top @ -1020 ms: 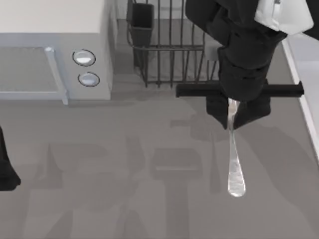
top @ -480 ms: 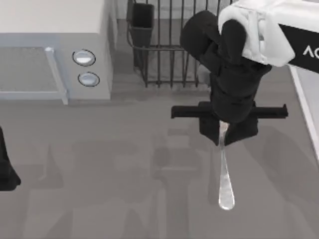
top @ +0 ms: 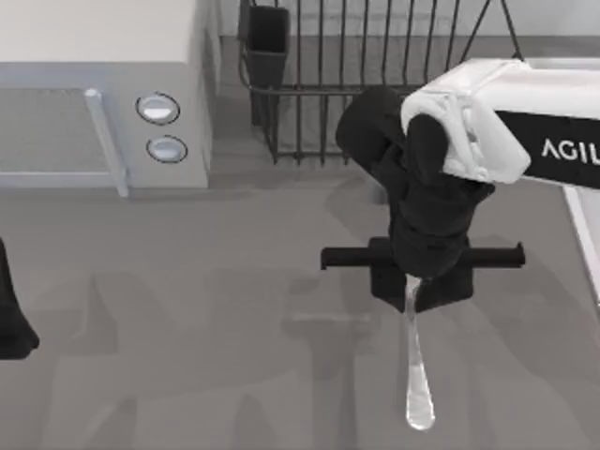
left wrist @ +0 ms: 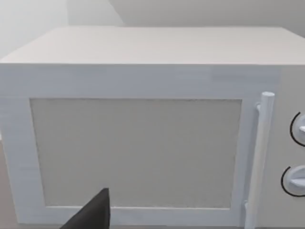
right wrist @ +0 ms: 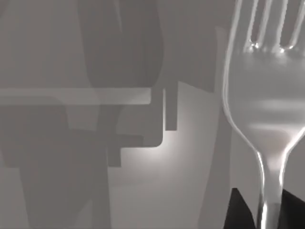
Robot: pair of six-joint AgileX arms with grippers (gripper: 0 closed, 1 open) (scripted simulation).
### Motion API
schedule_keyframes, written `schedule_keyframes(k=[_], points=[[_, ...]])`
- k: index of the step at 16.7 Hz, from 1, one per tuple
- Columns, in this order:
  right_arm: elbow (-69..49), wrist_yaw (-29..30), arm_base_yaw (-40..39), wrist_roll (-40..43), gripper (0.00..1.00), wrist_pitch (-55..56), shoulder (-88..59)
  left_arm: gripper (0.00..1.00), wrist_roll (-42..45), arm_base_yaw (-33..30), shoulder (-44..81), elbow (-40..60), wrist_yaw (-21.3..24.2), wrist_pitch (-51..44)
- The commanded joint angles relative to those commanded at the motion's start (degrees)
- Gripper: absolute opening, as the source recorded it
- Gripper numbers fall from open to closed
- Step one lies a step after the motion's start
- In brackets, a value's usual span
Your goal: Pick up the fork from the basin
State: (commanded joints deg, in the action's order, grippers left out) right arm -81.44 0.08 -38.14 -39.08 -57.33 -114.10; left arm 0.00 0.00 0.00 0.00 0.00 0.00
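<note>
- Top view: the right gripper (top: 412,286) hangs over the right half of the basin (top: 187,309), its jaws pinching the fork (top: 418,375) at the stem. The fork juts from the jaws toward the bottom of the view, its rounded end farthest out.
- The fork looks to be off the floor, since a faint shadow of gripper and fork lies to its left; that is a judgement from the shadow alone.
- A black wire rack (top: 319,84) stands beyond the right arm, and a microwave (top: 103,94) sits at the upper left. The left arm (top: 11,319) is parked at the left edge.
- Against the earlier frames, the right arm and fork have shifted leftward and toward the bottom of the view, clear of the rack. The grip sits at the same place on the stem, and the left arm has not moved.
- Left wrist view: the microwave's door (left wrist: 136,152) and handle (left wrist: 259,157) face the camera, with a dark fingertip (left wrist: 93,214) at the lower edge. I cannot tell whether that gripper is spread or pressed together.
- Right wrist view: the fork's (right wrist: 267,109) tines and neck stand close to the camera over the grey floor, with the stem running down between dark finger pads (right wrist: 238,210).
- Handling: the fork is probably light, stiff and not fragile, but polished metal is slippery. A hold on the narrow stem suits it, though the long overhang could let it pivot if the pinch slackens.
</note>
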Motion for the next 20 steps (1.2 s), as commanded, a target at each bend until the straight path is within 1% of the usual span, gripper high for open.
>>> schedule_keyframes(k=[1,14,15,20], points=[[0.0,0.0,0.0,0.0,0.0,0.0,0.0,1.0,0.0,0.0,0.0,0.0,0.0,0.0],[0.0,0.0,0.0,0.0,0.98,0.0,0.0,1.0,0.0,0.0,0.0,0.0,0.0,0.0],[0.0,0.0,0.0,0.0,1.0,0.0,0.0,1.0,0.0,0.0,0.0,0.0,0.0,0.0],[0.0,0.0,0.0,0.0,1.0,0.0,0.0,1.0,0.0,0.0,0.0,0.0,0.0,0.0]])
